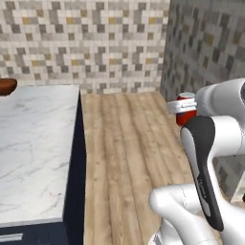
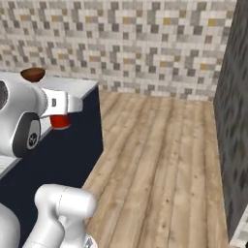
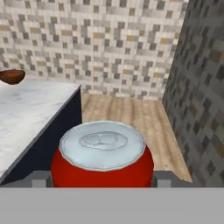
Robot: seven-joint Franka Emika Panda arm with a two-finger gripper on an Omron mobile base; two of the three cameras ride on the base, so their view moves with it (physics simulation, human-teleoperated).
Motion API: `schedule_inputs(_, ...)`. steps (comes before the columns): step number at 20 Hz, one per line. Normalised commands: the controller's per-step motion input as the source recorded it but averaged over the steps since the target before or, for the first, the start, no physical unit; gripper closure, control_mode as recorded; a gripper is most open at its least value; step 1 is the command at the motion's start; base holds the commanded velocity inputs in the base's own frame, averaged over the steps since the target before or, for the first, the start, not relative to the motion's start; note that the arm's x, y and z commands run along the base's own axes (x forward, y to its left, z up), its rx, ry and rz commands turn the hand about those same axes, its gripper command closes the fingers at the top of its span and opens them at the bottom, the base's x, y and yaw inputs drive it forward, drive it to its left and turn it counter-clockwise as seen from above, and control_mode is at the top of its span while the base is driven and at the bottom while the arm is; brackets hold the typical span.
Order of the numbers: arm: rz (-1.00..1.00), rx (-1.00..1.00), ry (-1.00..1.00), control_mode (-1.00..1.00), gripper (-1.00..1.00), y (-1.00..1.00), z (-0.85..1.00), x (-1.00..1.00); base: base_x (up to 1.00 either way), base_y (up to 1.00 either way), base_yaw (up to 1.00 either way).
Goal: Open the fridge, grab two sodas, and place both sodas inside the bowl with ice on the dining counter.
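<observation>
Right now the hand (image 3: 101, 179) is clamped on a soda (image 3: 102, 155), one grey finger (image 3: 40, 179) pressed to the can's flank at 9 o'clock and the other at 3 o'clock in the hand view, so the red can sits squarely between them with its silver top facing the camera and filling the lower middle of that view. From the left base view the same soda (image 1: 184, 109) shows as a red patch at about 3 o'clock, tucked against the white wrist and partly hidden by the arm. From the right base view the soda (image 2: 60, 121) hangs just under the white hand (image 2: 61, 115) at roughly 9 o'clock, carried over the floor beside the bench rather than resting on it. The bench (image 1: 33, 143) is a white, grey-veined slab with a dark navy side, and the bowl (image 1: 7, 86) sits at its far end, at about 10 o'clock in the left base view and well apart from the can. In the hand view the bowl (image 3: 12, 76) lies at 10 o'clock beyond the soda, on the marble top. A wooden floor (image 1: 129, 158) runs between the bench and a dark tiled wall (image 1: 206, 48) at 2 o'clock.
</observation>
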Motion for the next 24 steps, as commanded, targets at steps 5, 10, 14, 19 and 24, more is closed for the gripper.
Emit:
schedule_inputs(5, 0.0, 0.0, 0.0, 1.0, 1.0, 0.0, 0.0, 0.0, 0.99, -0.64, 0.14)
schedule_inputs(10, 0.0, 0.0, 0.0, 1.0, 1.0, 0.0, 0.0, 0.0, 1.0, -0.22, 0.28)
schedule_inputs(14, 0.0, 0.0, 0.0, 1.0, 1.0, 0.0, 0.0, 0.0, 1.0, -0.01, 0.24)
schedule_inputs(19, 0.0, 0.0, 0.0, 1.0, 1.0, 0.0, 0.0, 0.0, 1.0, -0.08, 0.32)
schedule_inputs(24, 0.0, 0.0, 0.0, 1.0, 1.0, 0.0, 0.0, 0.0, 1.0, -0.17, 0.45)
